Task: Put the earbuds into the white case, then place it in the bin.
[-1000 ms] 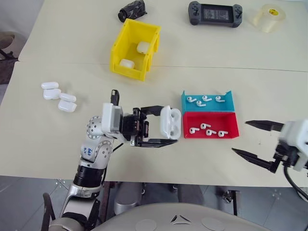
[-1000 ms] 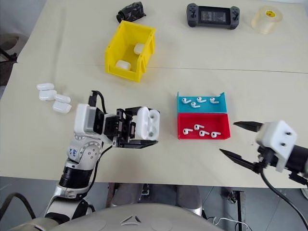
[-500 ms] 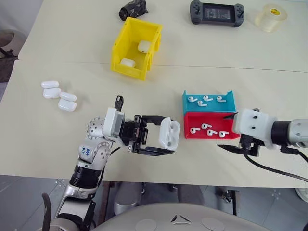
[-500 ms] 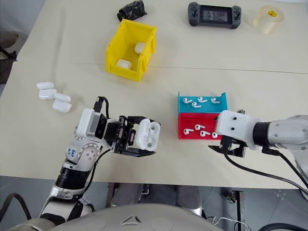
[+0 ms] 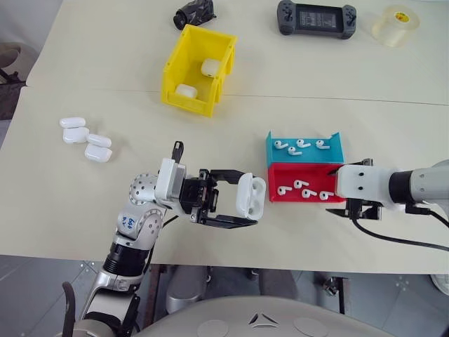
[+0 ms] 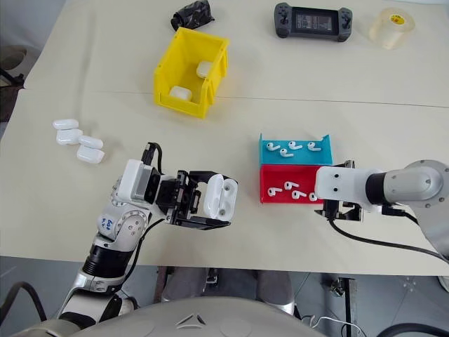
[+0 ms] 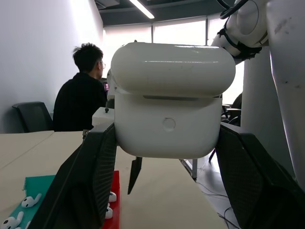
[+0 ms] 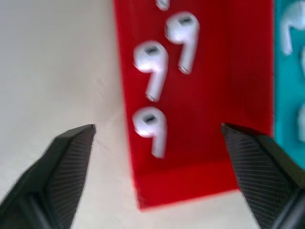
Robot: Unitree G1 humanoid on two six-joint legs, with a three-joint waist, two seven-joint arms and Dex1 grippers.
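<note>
earbuds (image 5: 304, 189) lie loose in the red tray (image 5: 306, 182) on the tabletop (image 5: 84, 189), with more in the blue tray (image 5: 302, 147) touching its far side. left gripper (image 5: 242, 202) has its jaws pinching the white case (image 5: 249, 197), lid hinged open, held off the tabletop beside the red tray. right gripper (image 8: 157, 157) hangs over the red tray's end, jaws spread wide. yellow bin (image 5: 196, 70) stands well apart, holding two closed cases.
</note>
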